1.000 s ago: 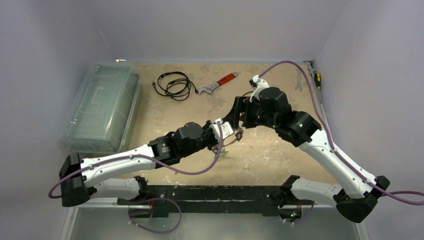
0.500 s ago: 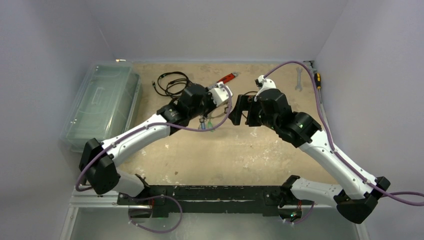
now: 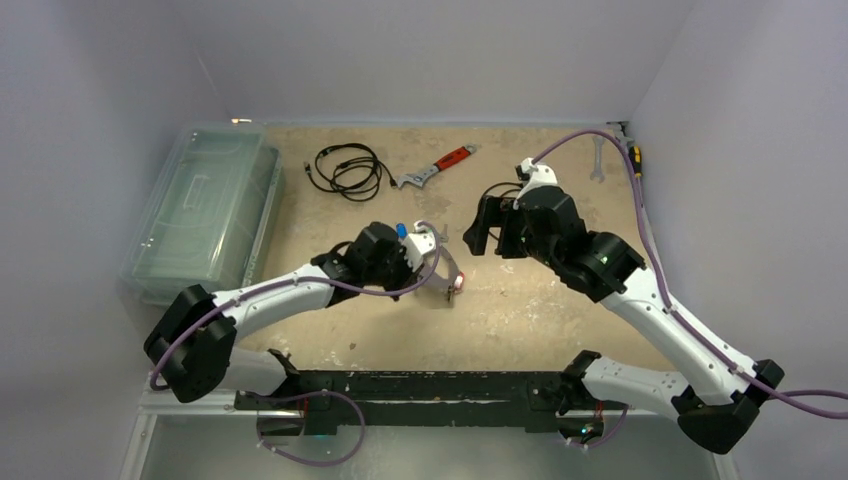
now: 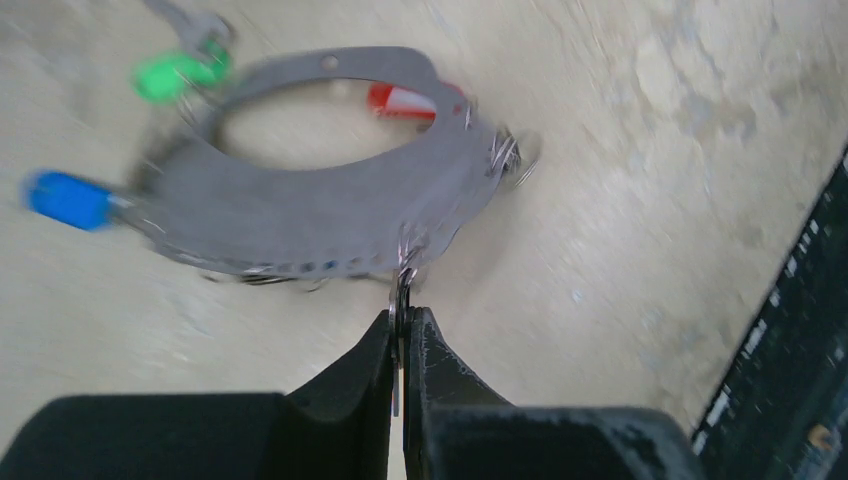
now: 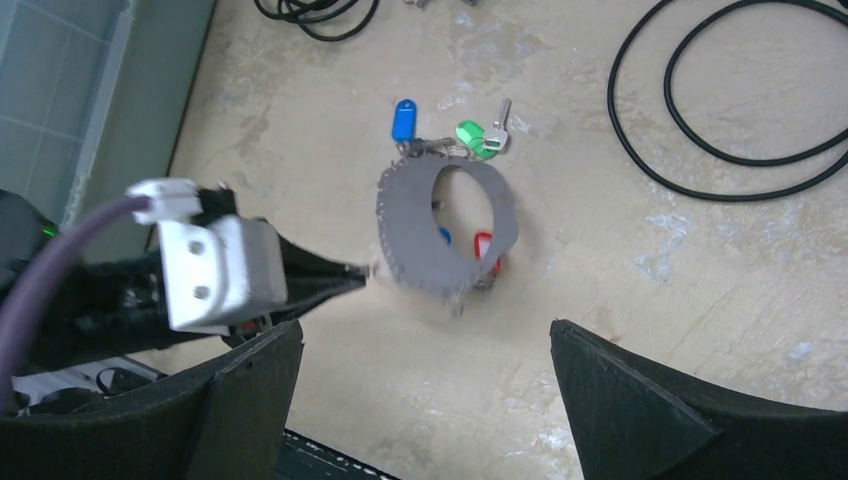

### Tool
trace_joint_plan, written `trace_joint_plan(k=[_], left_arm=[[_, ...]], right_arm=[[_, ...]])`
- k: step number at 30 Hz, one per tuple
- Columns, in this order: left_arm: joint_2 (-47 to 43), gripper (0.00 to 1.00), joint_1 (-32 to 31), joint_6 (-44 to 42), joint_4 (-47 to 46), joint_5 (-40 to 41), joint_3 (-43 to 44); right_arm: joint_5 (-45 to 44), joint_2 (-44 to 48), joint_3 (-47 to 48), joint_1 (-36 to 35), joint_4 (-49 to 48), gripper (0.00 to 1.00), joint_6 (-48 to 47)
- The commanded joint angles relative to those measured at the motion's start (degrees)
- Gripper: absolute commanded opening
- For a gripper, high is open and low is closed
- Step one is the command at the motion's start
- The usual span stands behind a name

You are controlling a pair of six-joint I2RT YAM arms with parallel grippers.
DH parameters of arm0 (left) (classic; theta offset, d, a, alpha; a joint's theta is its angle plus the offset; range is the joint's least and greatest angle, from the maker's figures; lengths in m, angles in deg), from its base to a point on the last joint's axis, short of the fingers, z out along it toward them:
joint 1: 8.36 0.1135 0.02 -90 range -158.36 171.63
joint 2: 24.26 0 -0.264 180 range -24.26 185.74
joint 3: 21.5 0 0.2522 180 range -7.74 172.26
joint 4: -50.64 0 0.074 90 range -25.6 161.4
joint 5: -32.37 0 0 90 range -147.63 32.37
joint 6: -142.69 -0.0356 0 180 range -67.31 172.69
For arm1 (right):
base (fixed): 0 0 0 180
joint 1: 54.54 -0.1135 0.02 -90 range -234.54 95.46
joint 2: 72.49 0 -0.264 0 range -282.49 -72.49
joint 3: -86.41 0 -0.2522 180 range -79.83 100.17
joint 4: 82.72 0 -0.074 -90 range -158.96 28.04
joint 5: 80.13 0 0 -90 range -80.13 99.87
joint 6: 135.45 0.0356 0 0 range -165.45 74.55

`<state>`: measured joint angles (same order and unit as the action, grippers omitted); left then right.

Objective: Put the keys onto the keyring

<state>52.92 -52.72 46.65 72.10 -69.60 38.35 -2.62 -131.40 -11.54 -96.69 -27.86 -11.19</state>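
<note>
The keyring (image 4: 300, 215) is a wide, flat grey hoop with small holes along its edge. It hangs from my left gripper (image 4: 403, 315), which is shut on a small wire ring at the hoop's rim. Keys with a green tag (image 4: 175, 75), a blue tag (image 4: 68, 198) and a red tag (image 4: 400, 98) hang at the hoop. The right wrist view shows the keyring (image 5: 405, 230) just above the table, with the blue tag (image 5: 403, 120), green tag (image 5: 475, 138) and red tag (image 5: 483, 247) around it. My right gripper (image 5: 420, 400) is open and empty, above and apart from it. In the top view my left gripper (image 3: 437, 272) is mid-table and my right gripper (image 3: 490, 238) is just to its right.
A clear plastic box (image 3: 205, 210) stands at the left. A black coiled cable (image 3: 345, 168) and a red-handled wrench (image 3: 437, 167) lie at the back. A spanner (image 3: 598, 158) and a screwdriver (image 3: 633, 155) lie by the right wall. A black rail (image 3: 420, 390) runs along the near edge.
My left arm swung to the far side near the cable with the keyring, then came back toward the near middle. My right gripper drew back a little and now stands apart from the left one.
</note>
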Motion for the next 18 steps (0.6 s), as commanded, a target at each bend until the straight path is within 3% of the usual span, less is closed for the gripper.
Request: trace_joint_plan(k=[1, 12, 18], left_arm=[[-1.13, 0.00, -1.51, 10.52, -6.01, -7.62, -5.69], [2.83, 0.00, -4.18, 18.30, -3.75, -10.21, -8.23], [4.53, 0.00, -5.30, 20.21, -2.28, -6.39, -8.99]], right_arm=[[0.10, -0.56, -0.10, -0.20, -2.44, 0.97, -0.85], [1.21, -1.88, -1.26, -0.19, -3.32, 0.97, -0.67], [1.31, -2.00, -2.08, -0.21, -3.22, 0.97, -0.86]])
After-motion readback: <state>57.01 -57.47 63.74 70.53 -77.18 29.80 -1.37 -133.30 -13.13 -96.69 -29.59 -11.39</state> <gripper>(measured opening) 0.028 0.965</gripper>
